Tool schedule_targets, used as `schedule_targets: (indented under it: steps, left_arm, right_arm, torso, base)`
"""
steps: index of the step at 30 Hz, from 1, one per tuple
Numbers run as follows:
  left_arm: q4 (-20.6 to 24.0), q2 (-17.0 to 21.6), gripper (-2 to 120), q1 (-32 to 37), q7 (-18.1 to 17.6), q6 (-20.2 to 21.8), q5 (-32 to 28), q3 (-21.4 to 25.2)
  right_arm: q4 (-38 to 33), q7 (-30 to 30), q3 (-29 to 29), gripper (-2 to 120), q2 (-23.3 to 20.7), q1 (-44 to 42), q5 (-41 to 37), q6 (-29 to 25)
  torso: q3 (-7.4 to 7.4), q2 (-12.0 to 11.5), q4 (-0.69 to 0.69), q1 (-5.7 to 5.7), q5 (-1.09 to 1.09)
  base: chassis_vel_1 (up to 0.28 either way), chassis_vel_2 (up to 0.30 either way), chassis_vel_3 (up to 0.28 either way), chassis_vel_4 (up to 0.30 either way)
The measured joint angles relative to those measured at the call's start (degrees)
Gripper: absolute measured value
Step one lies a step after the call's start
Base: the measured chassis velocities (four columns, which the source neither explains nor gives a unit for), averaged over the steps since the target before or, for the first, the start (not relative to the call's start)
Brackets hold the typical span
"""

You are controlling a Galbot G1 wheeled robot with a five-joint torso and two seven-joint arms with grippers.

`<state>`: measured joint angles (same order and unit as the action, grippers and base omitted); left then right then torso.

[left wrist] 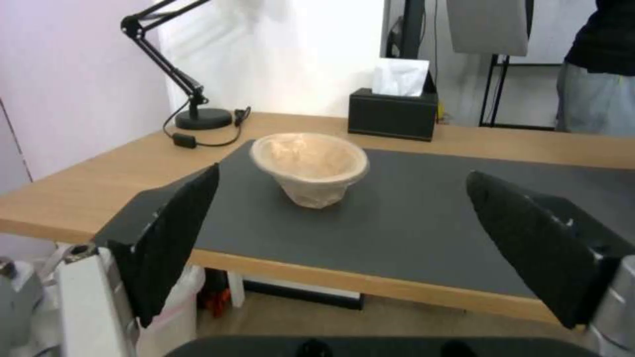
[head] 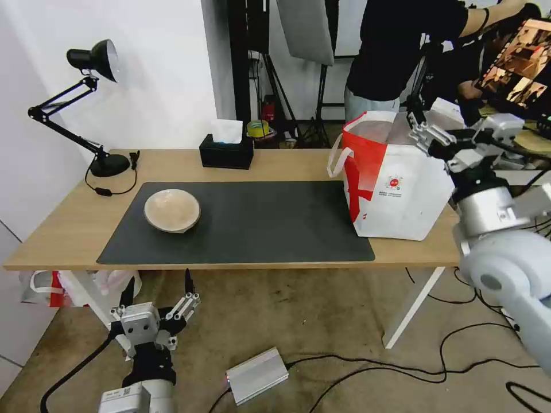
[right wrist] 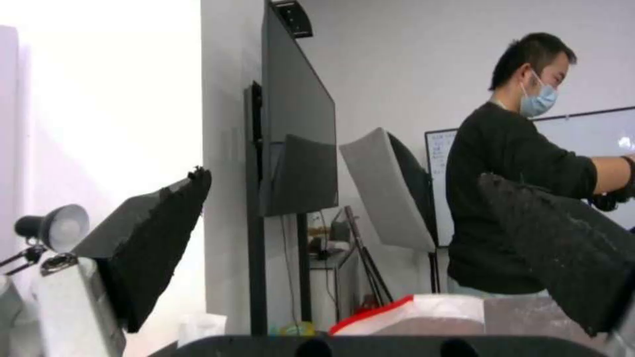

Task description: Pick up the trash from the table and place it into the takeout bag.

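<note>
tan bowl [head: 171,210] on mat; left gripper [head: 159,289] spread below table edge; right gripper [head: 418,123] apart, seemingly empty, over takeout bag [head: 396,195]; thin rim may be crushed.

Takeout bag [head: 396,195] contents hidden behind wall; logo [head: 394,183] lettering too small to read.

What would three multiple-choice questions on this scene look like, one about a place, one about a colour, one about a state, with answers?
1. Where does the tan bowl sit?
A. on the dark grey mat
B. inside the takeout bag
C. on the floor

2. What colour is the bag's side panel?
A. blue
B. red
C. green

3. How are the left gripper fingers?
A. shut on the bowl
B. shut, empty
C. open, empty

Answers: 1 A, the bowl rests on the mat's left part. 2 B, the panel facing the mat is red. 3 C, the fingers stand spread below the table edge, bowl beyond them.
</note>
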<state>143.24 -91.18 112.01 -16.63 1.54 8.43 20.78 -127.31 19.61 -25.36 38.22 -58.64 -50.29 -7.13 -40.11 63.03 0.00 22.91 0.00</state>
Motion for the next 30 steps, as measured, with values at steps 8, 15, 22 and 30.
schedule_targets:
  steps: [8,15,22,30]
  left_arm:
    - [0.0,0.0,100,0.2,0.0,0.0,0.0,0.5]
    - [0.0,0.0,100,0.3,0.0,0.0,-0.1,0.5]
    - [0.0,0.0,100,0.4,0.0,0.0,-0.1,0.5]
    - [0.0,0.0,100,0.5,0.0,-0.3,-0.1,0.6]
  right_arm:
    - [-5.5,2.7,-0.2,100,3.0,-8.8,5.2,-0.3]
    - [-7.8,3.1,-0.9,100,4.9,-14.5,8.4,-1.3]
    - [-8.6,3.1,-1.0,100,5.9,-18.2,11.3,-2.4]
    - [-10.1,3.4,-0.5,100,7.8,-23.3,15.4,-3.1]
  torso:
    - [0.00,0.0,0.01,0.00,0.00]
    - [0.00,0.0,0.00,0.00,0.00]
    - [0.00,0.0,0.00,0.00,0.00]
    - [0.00,0.0,0.00,0.00,0.00]
  base:
    - [0.000,0.000,0.000,0.000]
    - [0.000,0.000,0.000,0.000]
    - [0.000,0.000,0.000,0.000]
    - [0.000,0.000,0.000,0.000]
